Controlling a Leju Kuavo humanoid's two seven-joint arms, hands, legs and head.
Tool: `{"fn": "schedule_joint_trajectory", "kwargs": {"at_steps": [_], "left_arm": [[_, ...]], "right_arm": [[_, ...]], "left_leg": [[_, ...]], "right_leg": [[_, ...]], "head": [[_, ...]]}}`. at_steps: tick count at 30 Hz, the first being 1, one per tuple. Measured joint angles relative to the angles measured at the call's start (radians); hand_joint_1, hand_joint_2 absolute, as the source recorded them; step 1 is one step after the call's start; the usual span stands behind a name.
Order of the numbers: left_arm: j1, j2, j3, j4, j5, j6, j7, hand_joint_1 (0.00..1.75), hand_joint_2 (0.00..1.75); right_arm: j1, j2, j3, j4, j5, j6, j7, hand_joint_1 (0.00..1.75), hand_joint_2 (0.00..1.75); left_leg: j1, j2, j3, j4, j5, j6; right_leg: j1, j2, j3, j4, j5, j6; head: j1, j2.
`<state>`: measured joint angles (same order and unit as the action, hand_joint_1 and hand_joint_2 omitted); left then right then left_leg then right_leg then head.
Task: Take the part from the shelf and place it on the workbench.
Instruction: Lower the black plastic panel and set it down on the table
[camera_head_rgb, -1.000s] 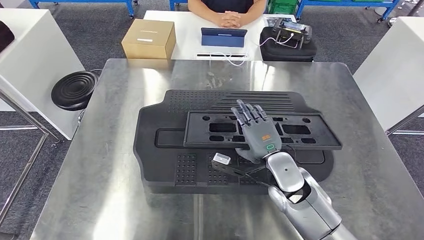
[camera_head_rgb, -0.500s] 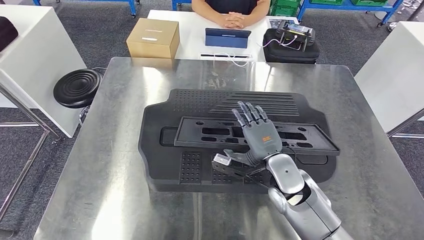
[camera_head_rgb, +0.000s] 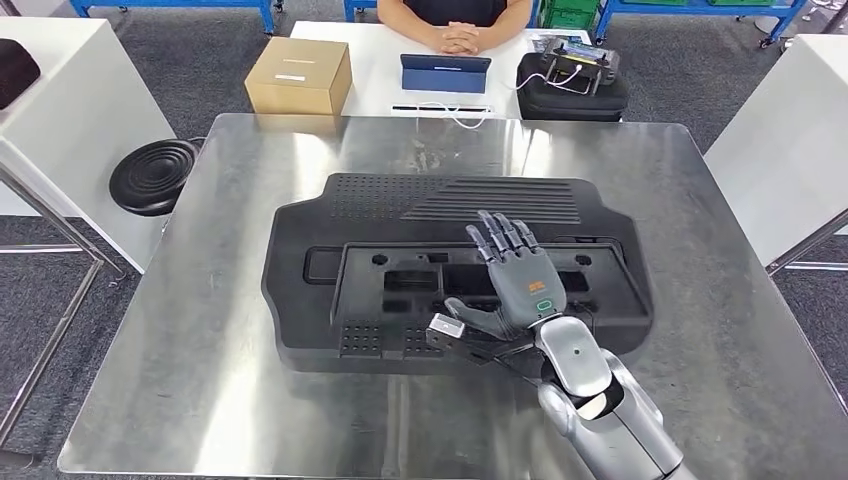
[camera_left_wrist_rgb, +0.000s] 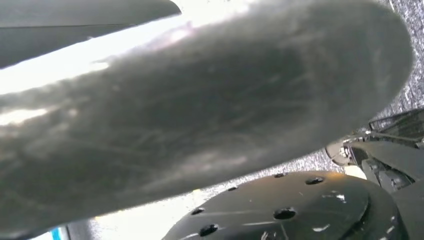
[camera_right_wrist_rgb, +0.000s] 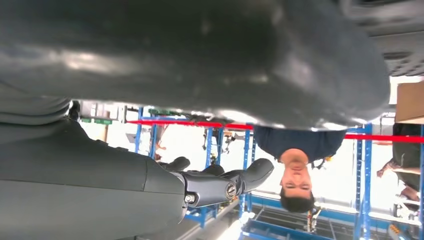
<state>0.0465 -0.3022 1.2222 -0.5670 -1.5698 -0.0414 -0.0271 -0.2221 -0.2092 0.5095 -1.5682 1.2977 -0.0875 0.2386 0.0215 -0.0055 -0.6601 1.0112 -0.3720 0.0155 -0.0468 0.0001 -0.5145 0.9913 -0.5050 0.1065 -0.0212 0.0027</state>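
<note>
A flat black frame part (camera_head_rgb: 420, 280) with several cut-outs lies on top of a larger black ribbed panel (camera_head_rgb: 400, 200) in the middle of the steel workbench (camera_head_rgb: 220, 300). My right hand (camera_head_rgb: 515, 275) is over the right half of the frame, palm down, with its fingers spread and its thumb out along the frame's near rim. In the right wrist view the thumb (camera_right_wrist_rgb: 200, 65) and fingers (camera_right_wrist_rgb: 225, 185) stand apart with nothing between them. My left hand (camera_left_wrist_rgb: 200, 125) is a grey blur close to its camera, and its fingers are hidden.
A person (camera_head_rgb: 460, 35) sits with clasped hands at a white table beyond the bench, which holds a cardboard box (camera_head_rgb: 298, 75), a tablet (camera_head_rgb: 445, 72) and a black case (camera_head_rgb: 572, 88). A black stool (camera_head_rgb: 152, 176) stands at the left. White tables flank both sides.
The frame part, earlier tilted and overhanging the panel's right edge, has shifted left and now lies flat within the panel. My right hand hardly moved. The camera shifted slightly.
</note>
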Motion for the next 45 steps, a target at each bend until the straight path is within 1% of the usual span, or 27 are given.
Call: {"fn": "schedule_joint_trajectory", "kwargs": {"at_steps": [1,3,4,5,7,8,9,10,11,12,14,15,16,19,25,31,33,35,37,38,39,40,41,42,43,44,45], "left_arm": [[0.000,0.000,0.000,-0.001,0.000,0.000,0.000,0.00,0.00],[0.001,0.000,0.000,-0.002,0.000,0.000,0.000,0.00,0.00],[0.001,-0.001,0.000,-0.002,0.000,0.000,0.000,0.00,0.00],[0.002,-0.001,0.000,-0.002,0.000,0.001,0.000,0.00,0.00],[0.002,-0.001,0.000,-0.002,0.000,0.001,0.000,0.00,0.00],[0.002,-0.001,0.000,-0.002,0.000,0.001,0.000,0.00,0.00],[0.002,-0.001,0.000,-0.002,0.000,0.001,0.000,0.00,0.00],[0.002,-0.001,0.000,-0.002,0.000,0.002,0.000,0.00,0.00],[0.002,-0.001,0.000,-0.002,0.000,0.002,-0.001,0.00,0.00],[0.002,-0.001,0.000,-0.002,0.000,0.002,-0.002,0.00,0.00],[0.001,-0.001,0.000,-0.003,0.000,0.002,-0.003,0.00,0.00],[0.001,-0.001,0.000,-0.003,0.000,0.002,-0.004,0.00,0.00],[0.000,-0.002,0.000,-0.004,0.000,0.002,-0.005,0.00,0.00],[0.001,-0.005,0.000,-0.004,0.000,0.002,-0.008,0.00,0.00],[0.001,-0.005,0.000,-0.007,0.000,0.000,-0.010,0.00,0.00],[0.001,-0.005,0.000,-0.009,0.000,0.000,-0.009,0.00,0.00],[0.001,-0.005,0.000,-0.010,0.000,-0.001,-0.008,0.00,0.00],[0.000,-0.005,0.000,-0.010,0.000,-0.001,-0.006,0.00,0.00],[0.000,-0.006,0.000,-0.010,0.000,-0.001,-0.006,0.00,0.00],[0.000,-0.006,0.000,-0.011,0.000,-0.001,-0.006,0.00,0.00],[0.000,-0.006,0.000,-0.011,0.000,-0.001,-0.006,0.00,0.00],[0.000,-0.006,0.000,-0.011,0.000,-0.001,-0.006,0.00,0.00],[0.000,-0.006,0.000,-0.011,0.000,-0.001,-0.006,0.00,0.00],[0.000,-0.006,0.000,-0.011,0.000,-0.001,-0.006,0.00,0.00],[0.000,-0.007,0.000,-0.011,0.000,0.000,-0.006,0.00,0.00],[0.000,-0.008,-0.001,-0.011,0.000,0.000,-0.006,0.00,0.00],[0.000,-0.008,-0.001,-0.011,0.000,0.000,-0.007,0.00,0.00]], "right_arm": [[0.001,0.001,0.000,0.000,0.000,-0.001,0.000,0.00,0.00],[0.001,0.001,-0.001,0.000,0.000,-0.001,0.000,0.00,0.00],[0.001,0.001,-0.001,0.000,-0.001,-0.001,0.000,0.00,0.00],[0.001,0.002,-0.001,0.000,-0.001,-0.001,0.000,0.00,0.00],[0.003,0.003,-0.002,0.000,-0.003,-0.001,-0.001,0.00,0.00],[0.005,0.003,-0.002,0.000,-0.003,-0.001,-0.001,0.00,0.00],[0.007,0.002,-0.001,0.000,-0.004,-0.001,-0.002,0.00,0.00],[0.009,0.002,-0.001,0.001,-0.005,-0.001,-0.002,0.00,0.00],[0.010,0.002,-0.001,0.001,-0.007,-0.001,-0.003,0.00,0.00],[0.011,0.002,-0.001,0.001,-0.008,-0.001,-0.003,0.00,0.00],[0.011,0.002,-0.002,0.001,-0.010,-0.001,-0.003,0.00,0.00],[0.011,0.002,-0.002,0.001,-0.011,0.000,-0.003,0.00,0.00],[0.010,0.002,-0.003,0.001,-0.011,0.000,-0.003,0.00,0.00],[0.011,0.001,-0.005,0.001,-0.012,0.000,-0.004,0.00,0.00],[0.012,0.002,-0.014,0.000,-0.014,-0.003,-0.004,0.00,0.00],[0.023,0.012,-0.024,-0.007,-0.008,-0.046,-0.004,0.00,0.00],[0.028,0.016,-0.027,-0.013,-0.004,-0.054,-0.005,0.00,0.00],[0.031,0.018,-0.030,-0.017,-0.001,-0.059,-0.006,0.00,0.00],[0.035,0.019,-0.032,-0.017,0.002,-0.067,-0.009,0.00,0.00],[0.039,0.020,-0.035,-0.017,0.005,-0.074,-0.010,0.00,0.00],[0.044,0.021,-0.038,-0.017,0.008,-0.082,-0.012,0.00,0.00],[0.049,0.022,-0.040,-0.018,0.011,-0.089,-0.014,0.00,0.00],[0.052,0.023,-0.043,-0.019,0.014,-0.098,-0.015,0.00,0.00],[0.053,0.025,-0.044,-0.022,0.018,-0.106,-0.016,0.00,0.00],[0.053,0.027,-0.045,-0.027,0.022,-0.114,-0.017,0.00,0.44],[0.056,0.029,-0.046,-0.032,0.025,-0.121,-0.018,0.00,0.87],[0.059,0.031,-0.047,-0.039,0.027,-0.129,-0.019,0.00,1.31]], "left_leg": [[-0.001,0.000,0.001,-0.001,0.003,-0.008],[0.003,0.000,0.002,-0.008,0.011,-0.024],[0.007,0.001,-0.002,-0.004,0.006,-0.029],[0.010,0.002,-0.011,0.017,-0.015,-0.033],[0.010,0.002,-0.052,0.128,-0.095,-0.034],[0.010,0.002,-0.077,0.201,-0.138,-0.034],[0.009,0.002,-0.095,0.262,-0.167,-0.033],[0.009,0.002,-0.097,0.290,-0.178,-0.031],[0.008,0.002,-0.080,0.281,-0.171,-0.027],[0.007,0.002,-0.043,0.230,-0.149,-0.022],[0.003,0.002,0.044,0.093,-0.106,-0.010],[0.000,0.002,0.072,0.044,-0.095,-0.006],[-0.002,0.002,0.083,0.020,-0.093,-0.005],[-0.010,0.001,0.077,0.014,-0.089,-0.009],[-0.023,-0.002,0.066,0.015,-0.084,0.003],[-0.034,-0.002,0.058,0.021,-0.081,0.025],[-0.033,0.000,0.058,0.015,-0.070,0.037],[-0.027,0.004,0.056,0.005,-0.058,0.049],[-0.024,0.005,0.045,0.003,-0.048,0.055],[-0.024,0.005,0.037,0.003,-0.043,0.056],[-0.024,0.005,0.029,0.003,-0.038,0.054],[-0.023,0.005,0.021,0.003,-0.032,0.052],[-0.022,0.005,0.014,0.003,-0.025,0.048],[-0.020,0.005,0.006,0.004,-0.019,0.043],[-0.020,0.005,0.000,0.004,-0.012,0.037],[-0.020,0.005,-0.005,0.004,-0.005,0.029],[-0.020,0.004,-0.007,0.003,0.002,0.022]], "right_leg": [[0.002,0.001,0.003,-0.014,0.010,-0.010],[0.008,0.004,-0.006,-0.007,0.022,-0.038],[0.009,0.003,-0.008,-0.007,0.027,-0.050],[0.009,0.003,-0.010,-0.007,0.032,-0.061],[0.011,0.001,-0.017,-0.007,0.043,-0.077],[0.015,0.001,-0.021,-0.006,0.047,-0.082],[0.019,0.000,-0.026,-0.006,0.049,-0.084],[0.023,0.000,-0.028,-0.006,0.051,-0.085],[0.026,0.000,-0.029,-0.005,0.052,-0.085],[0.028,0.000,-0.028,-0.005,0.052,-0.084],[0.033,0.000,-0.027,-0.003,0.052,-0.082],[0.035,0.000,-0.028,-0.002,0.052,-0.079],[0.039,0.000,-0.030,0.001,0.052,-0.078],[0.039,-0.001,-0.037,0.003,0.054,-0.074],[0.029,-0.001,-0.043,-0.008,0.064,-0.059],[0.020,-0.001,-0.046,-0.014,0.074,-0.036],[0.018,-0.001,-0.049,-0.011,0.075,-0.029],[0.017,-0.001,-0.070,0.032,0.039,-0.033],[0.017,-0.001,-0.116,0.151,-0.033,-0.044],[0.017,-0.001,-0.139,0.217,-0.064,-0.046],[0.017,-0.001,-0.151,0.262,-0.082,-0.043],[0.017,-0.001,-0.144,0.269,-0.084,-0.037],[0.016,-0.001,-0.117,0.236,-0.072,-0.028],[0.015,-0.001,-0.073,0.168,-0.051,-0.019],[0.016,-0.001,-0.023,0.088,-0.034,-0.015],[0.019,0.000,0.014,0.028,-0.017,-0.016],[0.022,0.002,0.034,-0.010,-0.007,-0.021]], "head": [[-0.001,0.000],[-0.005,0.000],[-0.005,0.000],[-0.006,0.000],[-0.008,0.000],[-0.008,0.000],[-0.008,0.000],[-0.008,0.000],[-0.008,0.000],[-0.008,0.000],[-0.008,0.000],[-0.007,0.000],[-0.007,0.000],[-0.006,0.000],[-0.006,0.000],[-0.007,0.000],[-0.007,0.000],[-0.005,0.000],[-0.003,0.000],[-0.003,0.000],[-0.003,0.000],[-0.003,0.000],[-0.003,0.000],[-0.003,0.000],[-0.002,0.000],[-0.004,0.000],[-0.004,0.000]]}}
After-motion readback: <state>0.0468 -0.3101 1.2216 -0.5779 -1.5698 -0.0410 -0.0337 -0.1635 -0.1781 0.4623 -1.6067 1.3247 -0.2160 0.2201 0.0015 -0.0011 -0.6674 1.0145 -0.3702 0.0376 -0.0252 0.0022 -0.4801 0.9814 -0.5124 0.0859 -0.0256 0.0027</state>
